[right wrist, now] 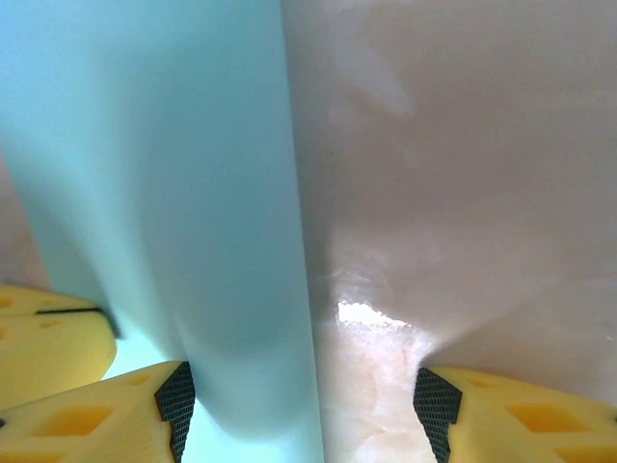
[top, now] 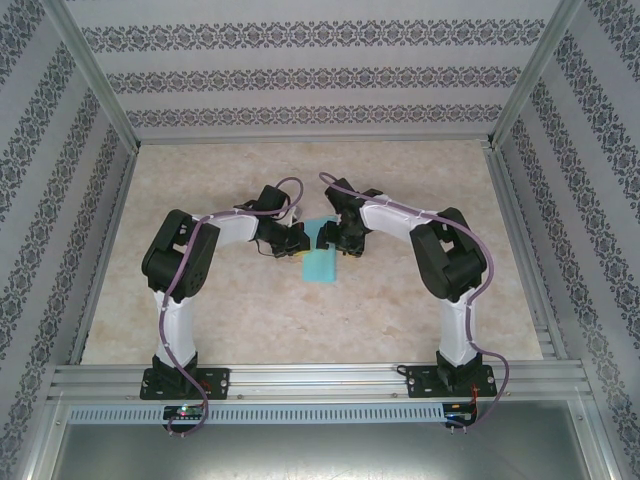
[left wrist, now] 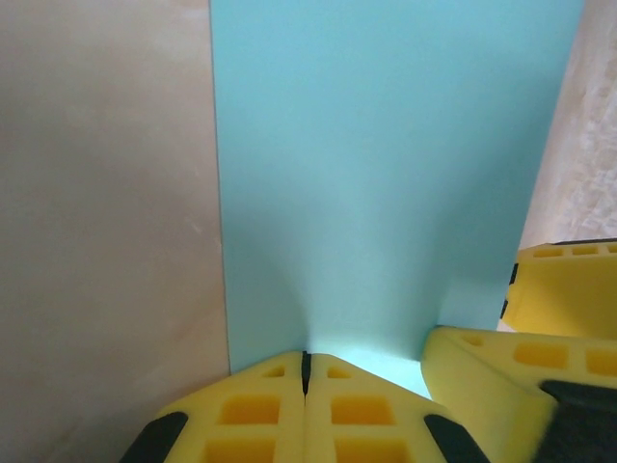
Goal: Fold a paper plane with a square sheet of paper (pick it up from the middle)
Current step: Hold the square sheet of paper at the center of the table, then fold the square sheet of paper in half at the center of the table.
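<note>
Paper this thin weighs almost nothing and has no stiffness. We expect the turquoise sheet of paper (top: 322,265) to flop, slide on the smooth table (top: 230,320) and crease wherever it is squeezed. We would take it by a shallow pinch at an edge or a raised pucker, not by pressing it flat.

It lies mid-table between the two arms. Our left pincer (left wrist: 306,374) is fully closed, its yellow pads meeting on a small pucker at the sheet's near edge, so we judge it has the paper nipped. Our right pincer (right wrist: 299,410) stands wide apart, gripping nothing, one finger by the paper and the other over bare table.

The overhead view gives the sheet's place between the pincers. The right wrist view reveals that the sheet bows up in a soft hump, where from overhead it looks flat.
</note>
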Tool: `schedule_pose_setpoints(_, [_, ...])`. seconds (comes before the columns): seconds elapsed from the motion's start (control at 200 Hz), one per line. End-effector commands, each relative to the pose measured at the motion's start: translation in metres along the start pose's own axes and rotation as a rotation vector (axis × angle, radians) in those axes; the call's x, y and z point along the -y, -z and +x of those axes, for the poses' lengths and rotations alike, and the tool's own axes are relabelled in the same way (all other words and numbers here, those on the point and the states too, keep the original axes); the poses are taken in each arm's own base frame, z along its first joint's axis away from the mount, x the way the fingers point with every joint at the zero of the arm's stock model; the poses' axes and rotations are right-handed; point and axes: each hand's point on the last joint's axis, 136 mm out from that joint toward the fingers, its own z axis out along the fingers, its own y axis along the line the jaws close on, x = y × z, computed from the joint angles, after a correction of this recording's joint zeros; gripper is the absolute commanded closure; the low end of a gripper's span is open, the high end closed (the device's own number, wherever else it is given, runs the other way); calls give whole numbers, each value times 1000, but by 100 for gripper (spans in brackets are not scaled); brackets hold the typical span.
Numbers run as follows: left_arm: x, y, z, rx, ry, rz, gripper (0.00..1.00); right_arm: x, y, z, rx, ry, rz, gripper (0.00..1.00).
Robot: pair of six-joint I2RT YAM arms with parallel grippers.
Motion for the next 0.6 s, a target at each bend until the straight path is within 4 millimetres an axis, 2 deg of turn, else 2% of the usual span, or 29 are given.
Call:
schedule_pose_setpoints(0.0, [-71, -22, 50, -163, 108, -235, 100, 27, 15, 3, -10, 8, 11, 32])
schedule_pose_setpoints(0.105, [-75, -25, 53, -174, 115, -247, 100, 16, 48, 0, 61, 48, -51, 31])
schedule_pose_setpoints(0.205, [-78, -25, 55, -176, 116, -260, 100, 2, 62, 1, 101, 92, -109, 34])
schedule_pose_setpoints(0.38, [-81, -25, 57, -179, 116, -280, 100, -33, 53, 2, 114, 120, -225, 71])
schedule_pose_setpoints(0.48, [-81, -25, 59, -185, 116, -288, 100, -46, 45, -3, 112, 101, -270, 86])
schedule_pose_setpoints(0.595, [-82, -25, 60, -189, 120, -298, 100, -57, 34, -7, 96, 98, -281, 97])
